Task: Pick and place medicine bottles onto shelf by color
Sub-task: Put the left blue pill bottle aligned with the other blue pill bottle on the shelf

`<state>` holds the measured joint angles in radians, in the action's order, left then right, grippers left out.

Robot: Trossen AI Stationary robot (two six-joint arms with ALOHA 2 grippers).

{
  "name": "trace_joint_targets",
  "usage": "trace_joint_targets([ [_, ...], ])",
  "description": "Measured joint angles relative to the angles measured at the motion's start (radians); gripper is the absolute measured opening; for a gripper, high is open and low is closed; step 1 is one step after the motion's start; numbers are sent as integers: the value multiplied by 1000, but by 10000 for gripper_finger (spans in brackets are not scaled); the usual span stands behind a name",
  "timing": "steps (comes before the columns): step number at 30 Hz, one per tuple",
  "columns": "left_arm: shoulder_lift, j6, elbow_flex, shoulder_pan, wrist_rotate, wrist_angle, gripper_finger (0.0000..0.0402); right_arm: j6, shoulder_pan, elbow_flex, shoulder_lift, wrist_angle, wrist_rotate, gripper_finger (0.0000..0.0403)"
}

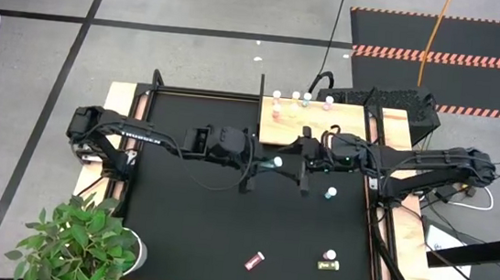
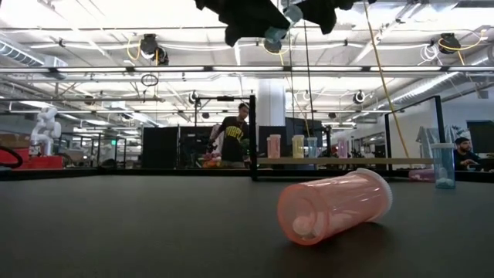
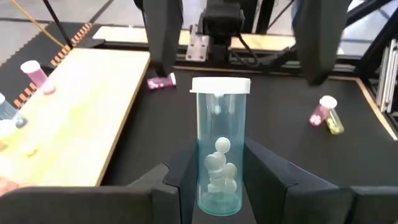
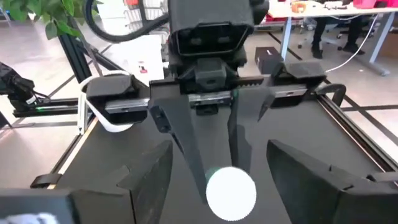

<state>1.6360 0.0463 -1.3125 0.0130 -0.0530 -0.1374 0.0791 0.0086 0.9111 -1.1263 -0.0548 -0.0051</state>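
My left gripper [image 1: 263, 160] is shut on a teal medicine bottle [image 3: 219, 155] with a white cap, high above the middle of the black mat; the bottle also shows in the low view [image 2: 274, 35]. My right gripper [image 4: 230, 168] faces it from the table's right, open. Its fingers [image 3: 161, 43] stand on either side of the cap end without touching it. The wooden shelf [image 1: 290, 130] lies at the mat's far edge with several bottles standing on it. A pink bottle [image 2: 332, 205] lies on its side on the mat. My left gripper pinches the teal bottle's body near its bottom end [image 3: 217, 193] between its two fingers. The fingers come level from the table's left and lie along the bottle. The bottle is lifted clear, and its white cap [image 4: 230, 194] points toward my right gripper.
On the mat, a blue bottle [image 1: 330, 193] stands right of centre. A red one [image 1: 257, 261] and a yellow one [image 1: 329, 260] lie near the front edge, with a pink one standing beside the yellow. A potted plant [image 1: 84, 239] stands at the near left corner. People show in the room beyond.
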Motion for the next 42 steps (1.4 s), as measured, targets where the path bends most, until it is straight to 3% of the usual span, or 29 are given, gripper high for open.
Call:
trace_joint_targets([
  [20,0,-68,0,-1,1,142,115,40,-15,-1,74,16,2,191],
  [42,0,-66,0,-1,1,192,115,30,-36,-3,95,49,-48,172],
])
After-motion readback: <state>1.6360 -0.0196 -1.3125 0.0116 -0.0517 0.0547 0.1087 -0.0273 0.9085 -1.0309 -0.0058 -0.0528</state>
